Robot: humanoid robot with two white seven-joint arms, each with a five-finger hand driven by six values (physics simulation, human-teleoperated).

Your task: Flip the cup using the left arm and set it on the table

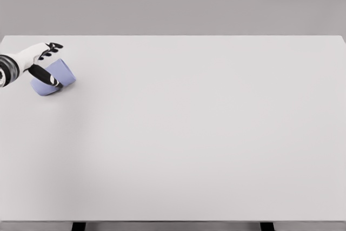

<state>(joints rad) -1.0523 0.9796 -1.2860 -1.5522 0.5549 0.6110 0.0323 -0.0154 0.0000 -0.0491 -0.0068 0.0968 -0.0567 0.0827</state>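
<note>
A pale blue cup (60, 73) lies tilted on its side on the white table (194, 133), near the far left edge. My left hand (56, 64) comes in from the left edge and sits right at the cup. Its black thumb (44, 74) crosses in front of the cup's lower part. The other fingers (51, 48) stretch out to the right above the cup, with a small gap between them and the cup's upper side. The hand is open around the cup, not closed on it. The right arm does not show.
The table's far edge (173, 36) runs just behind the hand. A plain grey wall stands beyond it. The table's left edge is close to the cup, and two dark table legs (79, 225) show at the bottom.
</note>
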